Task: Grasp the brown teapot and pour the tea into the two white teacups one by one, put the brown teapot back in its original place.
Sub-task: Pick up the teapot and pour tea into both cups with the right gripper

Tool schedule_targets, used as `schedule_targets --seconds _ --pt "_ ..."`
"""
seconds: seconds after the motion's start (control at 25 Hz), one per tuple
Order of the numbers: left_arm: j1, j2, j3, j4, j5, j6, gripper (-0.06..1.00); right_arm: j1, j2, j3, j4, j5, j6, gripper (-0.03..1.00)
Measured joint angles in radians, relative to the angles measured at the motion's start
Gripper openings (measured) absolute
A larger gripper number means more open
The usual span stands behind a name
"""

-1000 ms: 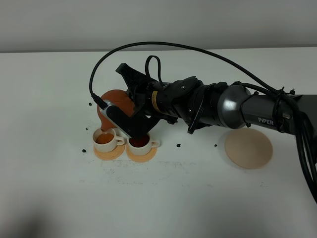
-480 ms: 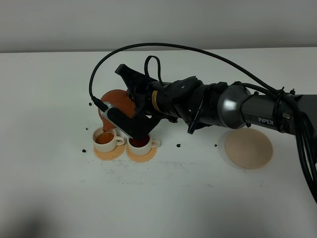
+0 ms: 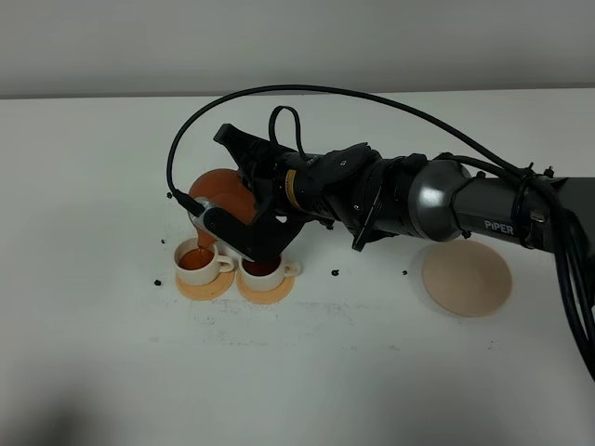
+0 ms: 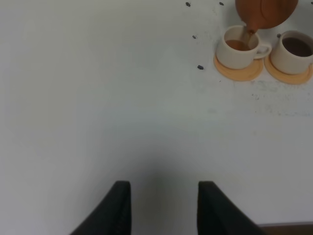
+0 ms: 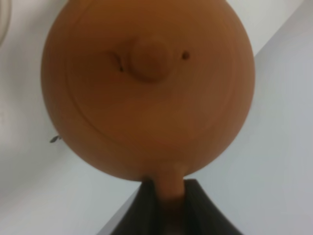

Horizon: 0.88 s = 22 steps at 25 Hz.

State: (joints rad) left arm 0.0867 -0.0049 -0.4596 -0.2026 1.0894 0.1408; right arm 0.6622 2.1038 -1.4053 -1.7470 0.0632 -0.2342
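Reached in from the right edge of the exterior high view, right arm stretched across the middle to the left-centre, wrist rolled over. Right gripper point(image 3: 244, 200) clamped on a handle, its dark fingers point(image 5: 146, 205) closed either side of it. Left gripper point(image 4: 164, 208) hung apart, two black fingers point(image 4: 120, 205) spread at the bottom of the left wrist view, gripping nothing.

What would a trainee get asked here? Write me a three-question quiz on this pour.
1. True or false: the right gripper holds the teapot by its handle.
2. Which cup is the spout over: A) left cup B) right cup?
3. Fill in: the beige disc is ____ (bare/occupied).

Key: 1 true; 2 A; 3 bare.
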Motion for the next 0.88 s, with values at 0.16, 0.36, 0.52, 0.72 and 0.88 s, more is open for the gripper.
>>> schedule_targets --seconds 0.16,0.36,0.52,0.72,0.88 --pt "0.000 0.000 0.000 0.000 0.000 0.000 0.31 0.000 0.000 0.000 0.001 0.000 -0.011 0.09" --pt "0.000 0.000 0.000 0.000 0.000 0.000 0.31 0.000 0.001 -0.009 0.001 0.000 -0.011 0.09" --pt "0.000 0.000 0.000 0.000 0.000 0.000 0.31 0.006 0.001 -0.019 0.001 0.004 -0.011 0.09" --pt "0.000 0.000 0.000 0.000 0.000 0.000 0.31 0.008 0.001 -0.020 0.001 0.001 -0.011 0.09" --pt "0.000 0.000 0.000 0.000 0.000 0.000 0.31 0.008 0.001 -0.020 0.001 0.001 -0.011 0.09"
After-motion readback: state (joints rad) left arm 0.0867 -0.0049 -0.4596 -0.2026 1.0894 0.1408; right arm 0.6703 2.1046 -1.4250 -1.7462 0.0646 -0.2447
